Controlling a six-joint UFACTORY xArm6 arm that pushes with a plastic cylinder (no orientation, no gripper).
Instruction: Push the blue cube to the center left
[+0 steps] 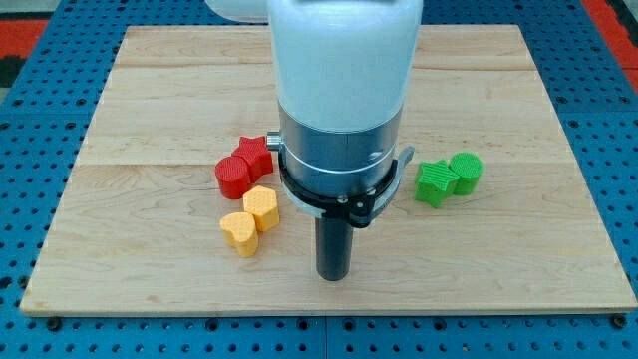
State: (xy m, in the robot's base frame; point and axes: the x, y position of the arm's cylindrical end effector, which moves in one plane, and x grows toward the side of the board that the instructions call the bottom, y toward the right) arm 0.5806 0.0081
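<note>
No blue cube shows in the camera view; the arm's wide white and grey body [339, 110] hides the board's middle. My tip [334, 276] rests on the wooden board [150, 100] near the view's bottom centre. It stands to the right of the two yellow blocks, apart from them.
A red star block [257, 152] and a red cylinder [232, 177] touch each other left of the arm. Two yellow blocks [261, 206] [239, 233] sit just below them. A green star block [434, 183] and a green cylinder [466, 171] sit together at the right.
</note>
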